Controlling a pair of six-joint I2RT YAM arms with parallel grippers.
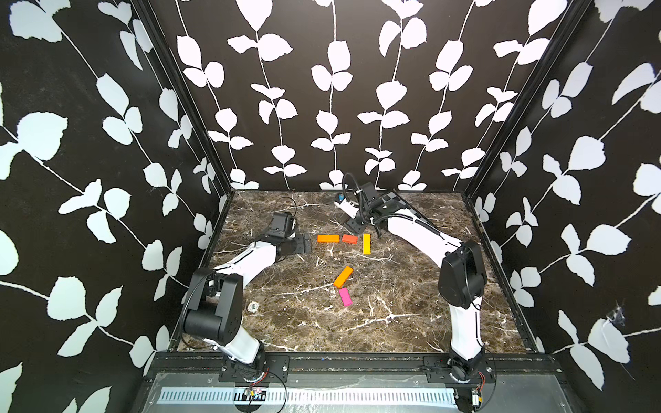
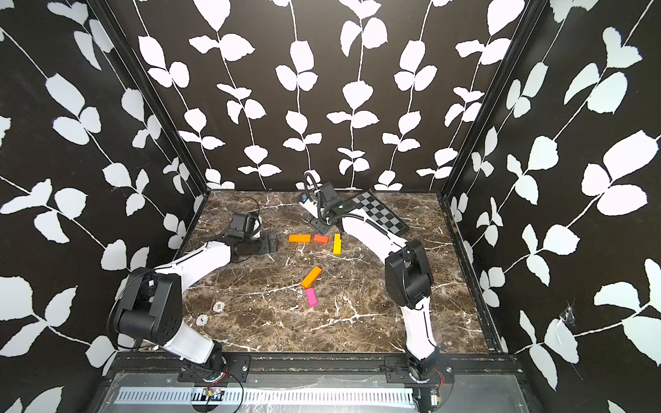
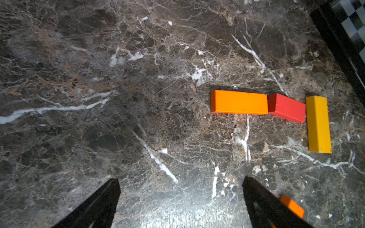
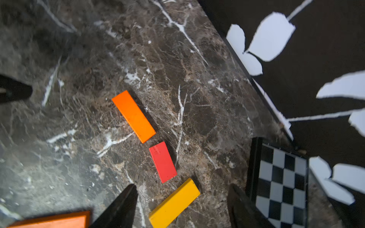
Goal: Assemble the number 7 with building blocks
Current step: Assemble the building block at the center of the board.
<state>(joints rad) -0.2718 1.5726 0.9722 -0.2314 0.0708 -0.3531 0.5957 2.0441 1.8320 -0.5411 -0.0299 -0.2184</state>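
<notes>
Across the marble counter (image 1: 393, 307) you have all five building blocks lying flat. Positions below are taken from the yellow block (image 1: 366, 244).

Checkered board (image 2: 379, 214): beyond the yellow block toward the back wall, on the right arm's side, partly under that arm. Not part of the build.

Right gripper (image 4: 182, 186): hangs just over the far end of the yellow block. Its jaws stand apart, one finger on each side of that end, with bare counter showing between finger and block. Nothing is held.

Left gripper (image 3: 180, 178): well to the left of the yellow block, past the end of the top bar. Its jaws are spread wide over bare counter, empty.

Top bar: orange block (image 1: 328, 238) and red-orange block (image 1: 349, 239) lie end to end, running left from the yellow block's far end. The red-orange one is slightly skewed and sits just beside the yellow; you cannot tell whether they touch.

Stem: the yellow block lies at a right angle to the bar, pointing toward the robot. The second orange block (image 1: 343, 276) lies slanted, apart from the yellow block's near end. The pink block (image 1: 345, 297) comes just after it, nearly end to end.

Judgement: the number 7 has its bar and first stem piece laid. You still need to close the gap below the yellow block, line up the orange and pink pieces, and perhaps square the red-orange one.
</notes>
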